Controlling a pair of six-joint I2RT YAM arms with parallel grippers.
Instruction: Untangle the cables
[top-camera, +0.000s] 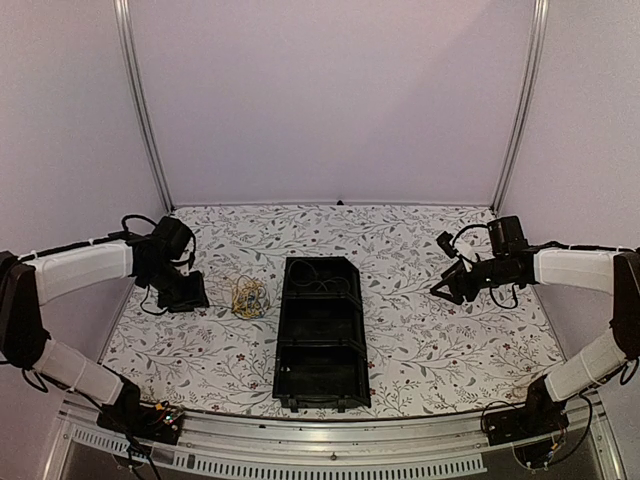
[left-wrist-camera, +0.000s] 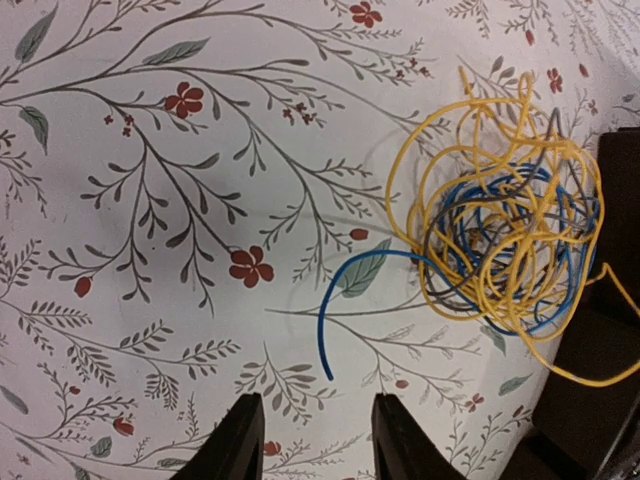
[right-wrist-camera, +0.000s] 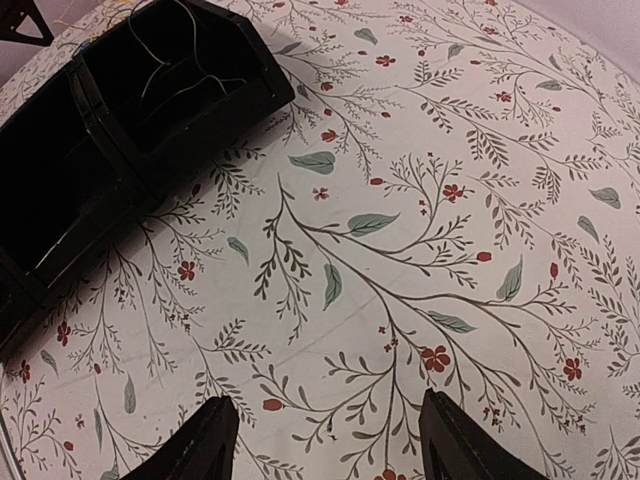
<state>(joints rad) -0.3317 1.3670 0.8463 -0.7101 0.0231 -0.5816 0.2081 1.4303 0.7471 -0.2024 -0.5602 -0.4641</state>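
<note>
A tangled bunch of thin yellow, blue and dark cables (top-camera: 249, 297) lies on the flowered table just left of the black tray (top-camera: 322, 375). In the left wrist view the bunch (left-wrist-camera: 505, 240) fills the right side, with one blue end (left-wrist-camera: 327, 330) curling out toward my fingers. My left gripper (top-camera: 190, 295) (left-wrist-camera: 312, 440) is open and empty, low over the table, just left of the bunch. My right gripper (top-camera: 440, 290) (right-wrist-camera: 328, 445) is open and empty, over bare table right of the tray. A thin dark cable (right-wrist-camera: 185, 65) lies in the tray's far compartment.
The black tray (right-wrist-camera: 215, 110) has three compartments and stands lengthwise at the table's middle. Its edge (left-wrist-camera: 600, 390) shows dark right beside the bunch. White walls and metal posts (top-camera: 140, 110) close in the table's sides and back.
</note>
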